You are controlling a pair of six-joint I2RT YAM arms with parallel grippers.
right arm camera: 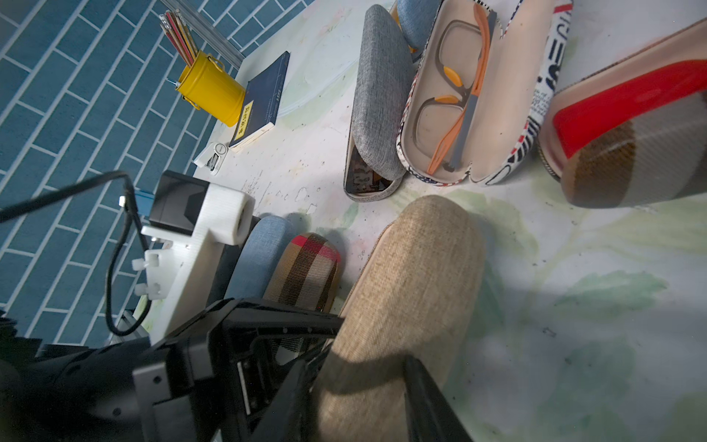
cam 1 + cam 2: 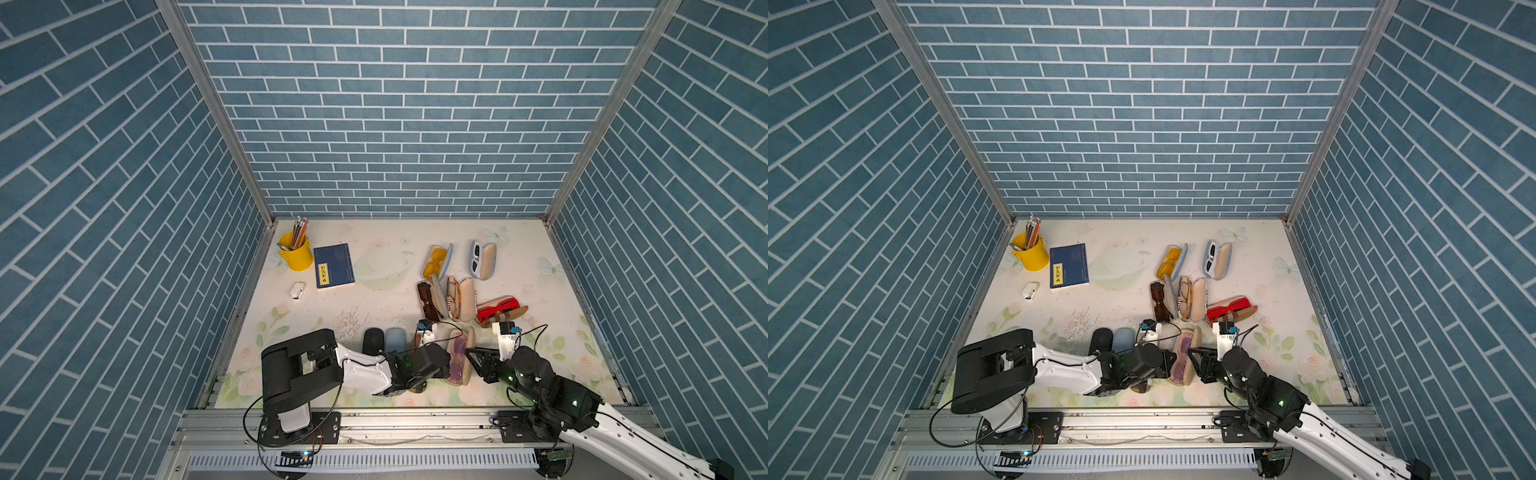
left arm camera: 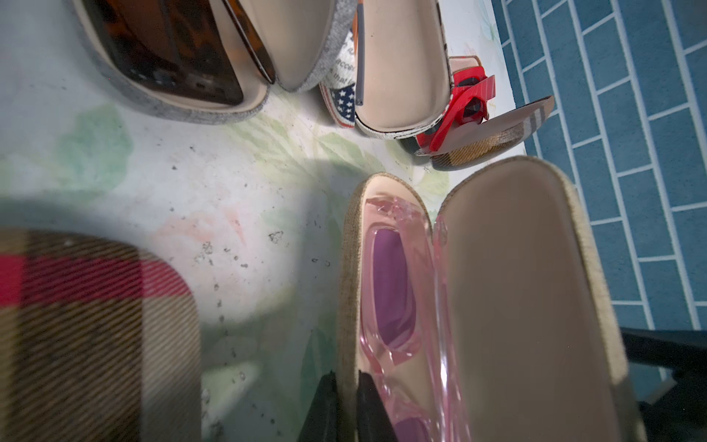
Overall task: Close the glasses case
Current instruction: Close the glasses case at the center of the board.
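Both arms low over front edge of worktop [image 2: 374, 299], forearms angled inward. Glasses case [image 3: 516, 306] between them, right of centre, open, long axis front-to-back, pink glasses [image 3: 394, 291] inside. Left claw [image 3: 346, 375] pinched tight on base rim. Right claw [image 1: 355, 361] part-open astride lid's outer shell, contact unclear. Lid on right-arm side; should swing toward left edge.

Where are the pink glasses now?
In both top views the pink plastic glasses lie in the open beige woven case near the front edge of the table, right of the closed tan plaid case.
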